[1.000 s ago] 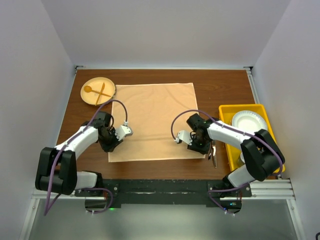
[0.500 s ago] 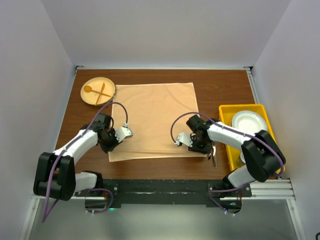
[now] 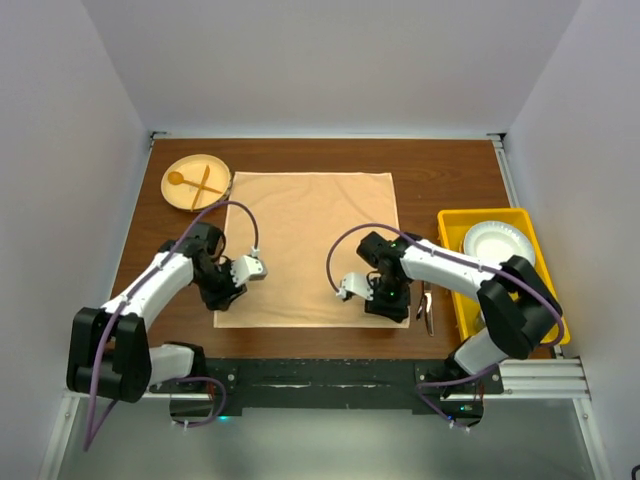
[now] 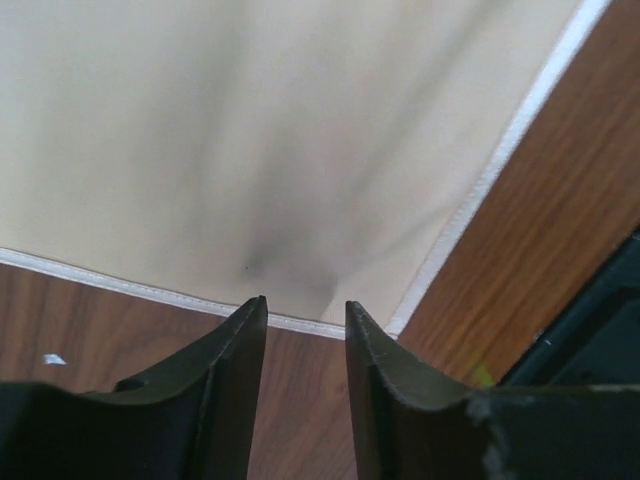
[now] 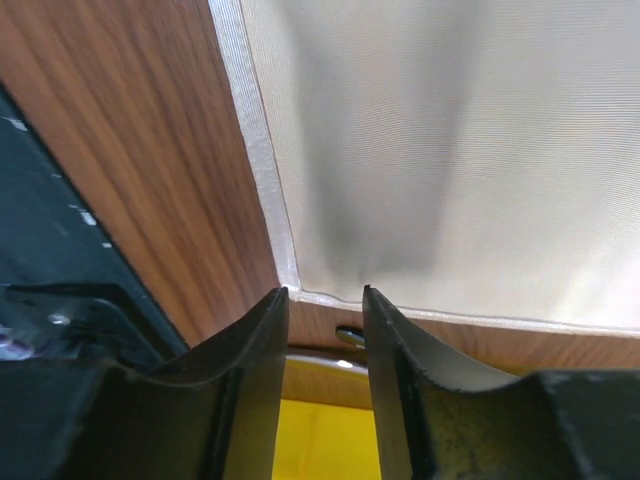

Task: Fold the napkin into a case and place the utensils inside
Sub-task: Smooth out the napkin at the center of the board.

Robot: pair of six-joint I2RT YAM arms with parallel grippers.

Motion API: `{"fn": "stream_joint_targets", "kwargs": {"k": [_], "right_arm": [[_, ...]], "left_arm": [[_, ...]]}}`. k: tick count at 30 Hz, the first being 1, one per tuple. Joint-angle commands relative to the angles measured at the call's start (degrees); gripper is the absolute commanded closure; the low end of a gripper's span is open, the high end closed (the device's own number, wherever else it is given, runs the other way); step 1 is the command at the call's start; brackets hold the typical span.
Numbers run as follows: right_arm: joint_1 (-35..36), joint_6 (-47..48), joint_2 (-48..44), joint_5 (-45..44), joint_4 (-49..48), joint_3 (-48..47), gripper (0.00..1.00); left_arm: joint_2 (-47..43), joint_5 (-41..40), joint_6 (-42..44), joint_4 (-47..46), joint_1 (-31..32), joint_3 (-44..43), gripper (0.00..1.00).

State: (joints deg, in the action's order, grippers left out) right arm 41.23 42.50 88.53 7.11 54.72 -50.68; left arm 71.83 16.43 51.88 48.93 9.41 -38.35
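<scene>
Brown wood-grain tabletop [image 3: 450,180] is filling the floor of a white-walled booth, and both arms are reaching in from the black rail at its near edge. Nearest, the left gripper [image 4: 300,305] is hanging low at the near-left corner of the shiny peach-orange satin napkin [image 3: 310,240]. Its two dark fingers [image 4: 235,350] are standing a little apart, with only bare wood showing in the gap. Their tips are sitting right at the pale stitched hem, and a small pucker is showing in the cloth just ahead of them. The right gripper [image 5: 325,292] is sitting likewise at the near-right corner, its fingers [image 5: 400,340] parted with nothing clamped between them. The napkin is lying spread flat in a single layer across the middle of the table. Just beside its near-right corner, the slim dark metal utensils [image 3: 427,305] are lying on bare wood, between the cloth and a yellow plastic bin [image 3: 470,215] that is holding a round white plate [image 3: 497,243]. Farther back, near the napkin's far-left corner, a round wooden plate [image 3: 190,165] is carrying a pale wooden spoon and fork [image 3: 200,184], crossed over each other.
</scene>
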Motion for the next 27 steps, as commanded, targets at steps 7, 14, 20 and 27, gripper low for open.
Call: {"fn": "stream_joint_targets", "kwargs": {"k": [7,14,20,27], "right_arm": [[-7.1,-13.2,-5.7,8.3,0.8,-23.6,0.22],[-18.2,-30.4,-0.4,-1.7,-19.2,-42.6,0.02],[-20.0,-33.5,14.7,-6.1,-13.4,-58.3,0.02],[-22.2,-31.9,25.1,1.7,-15.0,-55.2,0.02]], "left_arm": [[-0.5,12.2,-8.3,0.3,-0.8,-23.2,0.34],[11.4,8.6,-34.5,-26.4,-2.4,-44.8,0.0],[27.5,-0.6,-42.5,-27.3,-2.4,-59.5,0.0],[36.9,-0.6,-41.2,-26.4,-2.6,-64.3,0.0]]}}
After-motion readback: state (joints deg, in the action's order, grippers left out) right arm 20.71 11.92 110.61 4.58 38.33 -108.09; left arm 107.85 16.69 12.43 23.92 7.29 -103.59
